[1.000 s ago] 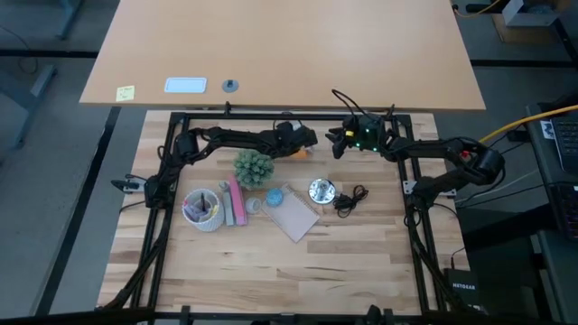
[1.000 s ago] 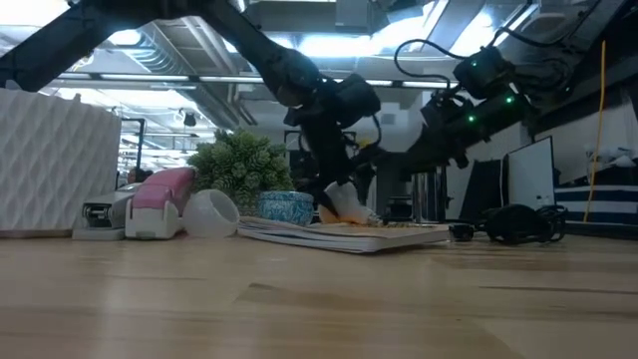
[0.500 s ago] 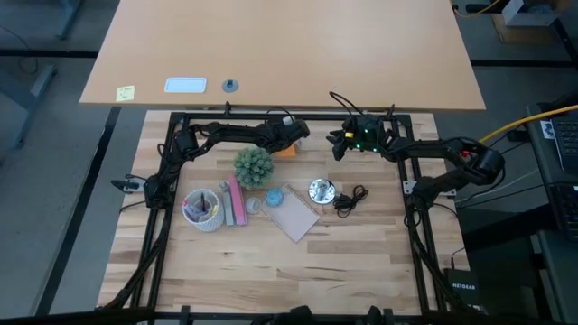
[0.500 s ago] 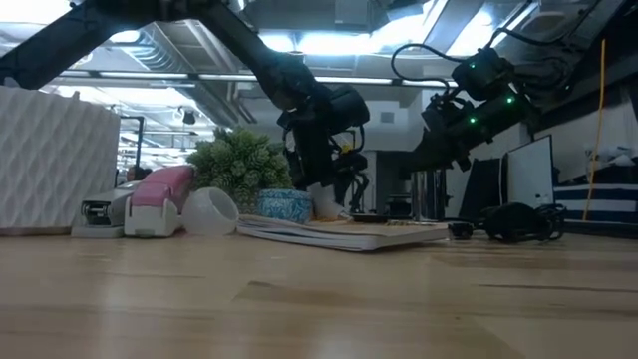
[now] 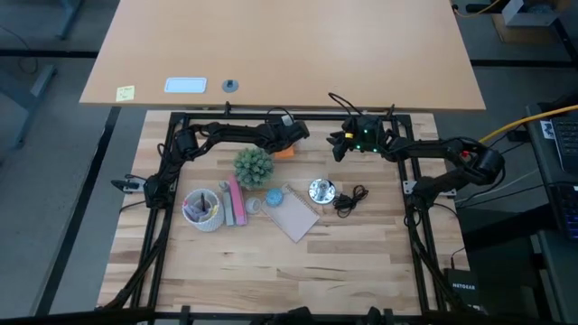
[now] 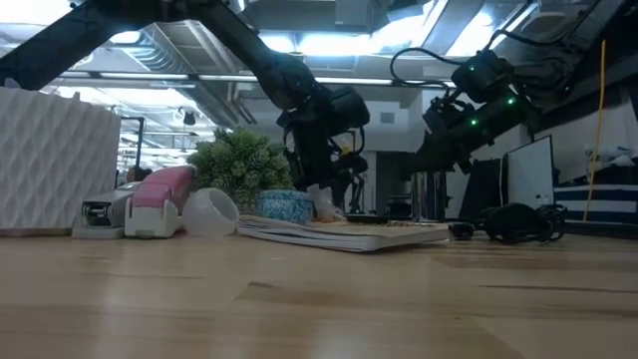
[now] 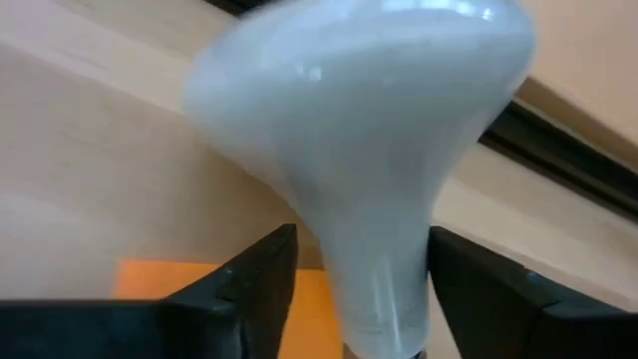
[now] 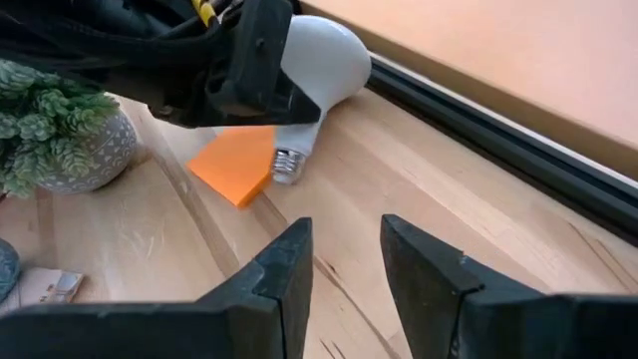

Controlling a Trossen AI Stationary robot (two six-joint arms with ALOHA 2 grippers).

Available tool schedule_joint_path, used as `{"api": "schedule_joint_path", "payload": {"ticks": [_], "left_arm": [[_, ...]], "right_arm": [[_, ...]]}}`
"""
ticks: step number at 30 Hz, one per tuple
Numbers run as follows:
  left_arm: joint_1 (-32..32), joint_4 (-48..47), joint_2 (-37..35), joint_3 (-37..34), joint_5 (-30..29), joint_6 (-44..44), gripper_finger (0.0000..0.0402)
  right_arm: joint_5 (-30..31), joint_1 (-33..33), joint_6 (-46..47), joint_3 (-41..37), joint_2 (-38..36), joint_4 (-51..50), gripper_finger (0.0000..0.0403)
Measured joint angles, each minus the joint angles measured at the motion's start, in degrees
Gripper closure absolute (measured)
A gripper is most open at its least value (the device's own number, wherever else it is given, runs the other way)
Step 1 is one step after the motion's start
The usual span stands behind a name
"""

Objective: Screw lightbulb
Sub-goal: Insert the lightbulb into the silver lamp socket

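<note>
Inventory, left to right across the table (image 5: 298, 262): white textured cup (image 5: 202, 209) holding small items; pink stapler (image 5: 237, 201) beside it; potted green plant (image 5: 254, 166); small blue dish (image 5: 274, 196); notebook (image 5: 294, 217) lying flat; silver socket disc (image 5: 321, 190) with black cord (image 5: 350, 199) coiled to its right. Left gripper (image 5: 291, 137): at the back of the table, just behind the plant, over an orange sticky pad (image 8: 237, 162). Lightbulb (image 8: 307, 62): lying on its side on the wood at the far edge by the black frame rail, screw base touching the pad's corner, frosted globe pointing toward the rail. Relation to the claw: in the left wrist view the lightbulb (image 7: 374, 150) lies straight ahead between the left gripper's (image 7: 364, 284) two fingers, long axis running along the line of reach, neck between the fingertips and globe beyond them. Fingers flank the neck with narrow gaps either side; jaws part-way in, grip not yet seated by the look of it. Right gripper (image 8: 344, 264): hovering further right along the back edge, fingers spread and empty, facing the bulb but well apart from it. Nearer arm: the left, by far. Socket disc: well forward of the bulb, toward table centre.
</note>
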Motion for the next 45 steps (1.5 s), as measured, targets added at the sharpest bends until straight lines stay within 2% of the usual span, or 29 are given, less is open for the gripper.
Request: {"api": "schedule_joint_path", "payload": {"ticks": [5, 9, 20, 27, 39, 45], "left_arm": [[0.1, -1.3, 0.0, 0.0, 1.2, 1.7, 0.024], [0.1, -2.0, -0.1, 0.0, 2.4, 3.1, 0.0258], [-1.5, -1.3, -0.1, 0.1, 3.7, 9.4, 0.0258], [-2.5, 3.3, -0.6, -0.1, 4.4, 15.6, 0.0257], [-6.5, 3.4, -10.4, 0.0, 4.1, 29.1, 0.0255], [-10.5, 0.4, -15.1, 0.0, 3.7, 34.9, 0.0259]], "right_arm": [[0.0, 0.0, 0.0, 0.0, 0.0, 0.0, 0.0276], [0.0, 0.0, 0.0, 0.0, 0.0, -0.3, 0.0276], [0.0, 0.0, -0.8, 0.0, 0.0, -2.2, 0.0276], [3.0, 0.0, -0.9, 0.0, 0.0, -2.2, 0.0276], [2.8, 0.0, -0.9, 0.0, 0.0, -2.6, 0.0276], [0.1, 0.0, -0.9, 0.0, 0.0, -2.6, 0.0276]]}}
